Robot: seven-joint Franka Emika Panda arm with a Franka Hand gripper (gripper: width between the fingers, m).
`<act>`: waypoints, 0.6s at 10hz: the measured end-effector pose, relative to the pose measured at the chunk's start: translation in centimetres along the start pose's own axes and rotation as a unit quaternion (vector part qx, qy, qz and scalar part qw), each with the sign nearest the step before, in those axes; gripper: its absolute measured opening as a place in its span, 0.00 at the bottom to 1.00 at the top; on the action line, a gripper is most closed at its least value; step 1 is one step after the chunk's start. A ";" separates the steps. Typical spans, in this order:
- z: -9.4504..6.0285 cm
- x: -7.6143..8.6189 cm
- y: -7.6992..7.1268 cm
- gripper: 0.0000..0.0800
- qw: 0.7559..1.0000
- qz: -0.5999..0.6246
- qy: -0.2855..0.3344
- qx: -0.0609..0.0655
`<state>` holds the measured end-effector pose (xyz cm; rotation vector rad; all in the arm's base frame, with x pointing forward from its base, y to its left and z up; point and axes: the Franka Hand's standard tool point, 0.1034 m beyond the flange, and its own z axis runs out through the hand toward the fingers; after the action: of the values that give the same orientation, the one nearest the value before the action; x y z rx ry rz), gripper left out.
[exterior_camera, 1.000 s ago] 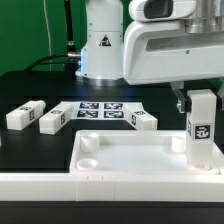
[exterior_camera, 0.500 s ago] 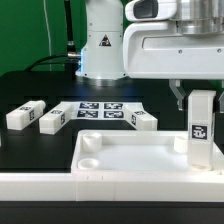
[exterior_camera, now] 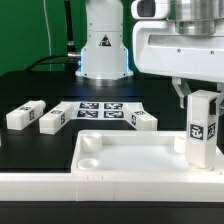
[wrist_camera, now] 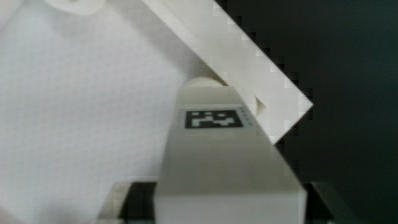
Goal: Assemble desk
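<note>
**Leg turned at the corner socket**

Swung round since a second ago, the gripper [exterior_camera: 200,98] and its white housing still sit at the exterior view's right. The leg [exterior_camera: 203,132] it clamps shows its tag at a new angle. That leg stands nearly upright in the desk panel's [exterior_camera: 120,160] near corner on the exterior view's right. The plastic looks hard, light and smooth, so I judge it stiff but a bit slippery, best pinched across its flat upper sides. Three loose legs [exterior_camera: 24,114] lie beyond the panel, around the marker board [exterior_camera: 98,110]. The tags carry square patterns only, with no readable writing.
</note>
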<state>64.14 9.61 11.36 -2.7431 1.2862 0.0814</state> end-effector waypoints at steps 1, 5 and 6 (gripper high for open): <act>0.0 0.0 0.0 0.36 0.999 0.032 0.000 0.000; -0.1 -0.1 -0.1 0.65 1.000 0.019 0.000 -0.001; -0.1 -0.3 -0.3 0.78 1.000 0.010 0.001 -0.001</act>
<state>64.21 9.99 11.52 -2.7327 1.3135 0.0816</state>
